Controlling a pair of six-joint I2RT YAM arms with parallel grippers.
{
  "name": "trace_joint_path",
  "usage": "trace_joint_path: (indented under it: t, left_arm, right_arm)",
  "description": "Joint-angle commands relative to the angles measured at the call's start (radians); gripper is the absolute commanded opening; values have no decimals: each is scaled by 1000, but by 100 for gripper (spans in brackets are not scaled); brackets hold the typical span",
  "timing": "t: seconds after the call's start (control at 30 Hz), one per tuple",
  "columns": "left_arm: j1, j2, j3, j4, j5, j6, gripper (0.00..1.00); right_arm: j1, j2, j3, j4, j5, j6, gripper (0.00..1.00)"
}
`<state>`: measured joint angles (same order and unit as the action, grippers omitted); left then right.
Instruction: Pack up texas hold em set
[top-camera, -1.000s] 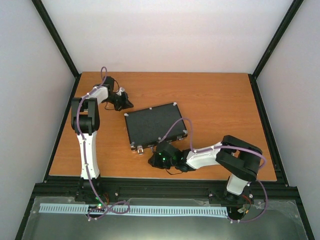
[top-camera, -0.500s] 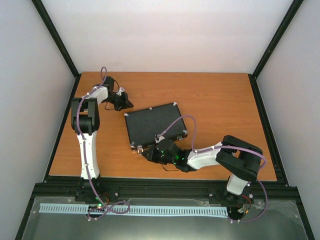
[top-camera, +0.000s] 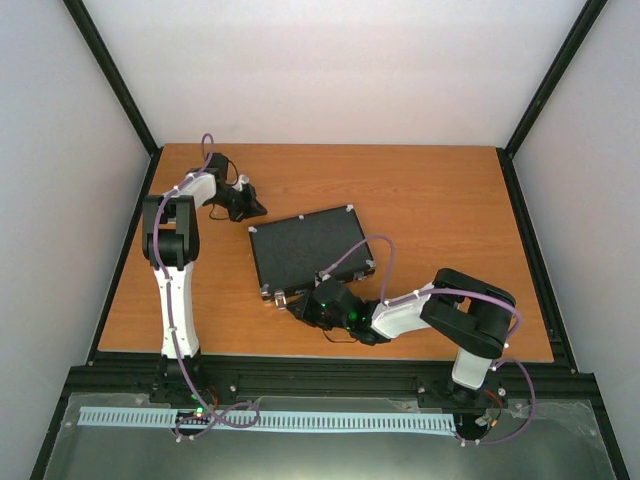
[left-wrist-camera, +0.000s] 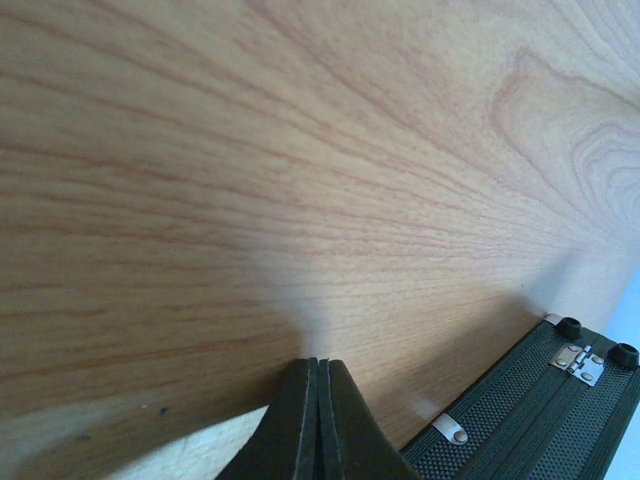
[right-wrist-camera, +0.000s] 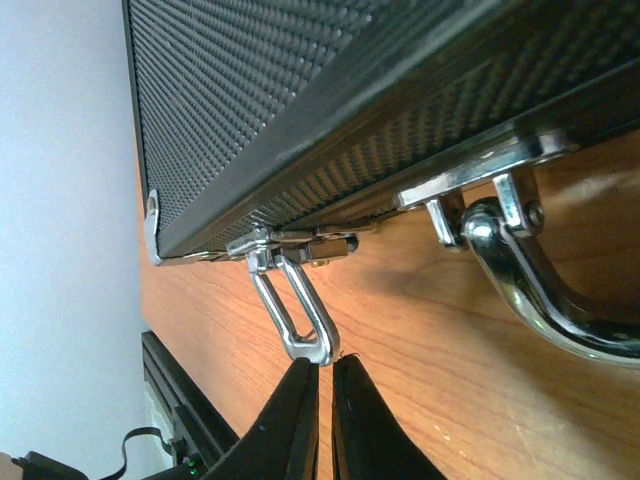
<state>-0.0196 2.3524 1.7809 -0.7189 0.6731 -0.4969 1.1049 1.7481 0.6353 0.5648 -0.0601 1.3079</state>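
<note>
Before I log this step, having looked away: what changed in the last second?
The right tool moved left and forward to the near edge of the case, closing with its tips at the latch loop. The case and the shut left tool stayed put.

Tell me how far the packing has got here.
Done: the briefcase lies closed on the table. In hand: the right gripper, shut, has its tips at the latch loop, which hangs unfastened. To do: fasten that latch. The left gripper, shut, hovers apart from the briefcase.
</note>
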Motion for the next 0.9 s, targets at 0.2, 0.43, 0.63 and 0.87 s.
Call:
trace_joint_path:
  t: [0.2, 0.43, 0.63, 0.87]
  left_arm:
    - [2, 71, 7, -26, -83, 5, 1]
    - [1, 80, 14, -27, -83, 4, 1]
    - [2, 79, 12, -27, -85, 6, 1]
    - [1, 74, 6, -26, -85, 7, 1]
  right_arm:
    - [-5, -18, 42, 6, 16, -31, 5]
    - [-5, 23, 66, -10, -33, -31, 6]
    - [-5, 75, 83, -5, -46, -11, 5]
    - [-7, 83, 91, -41, -1, -6, 5]
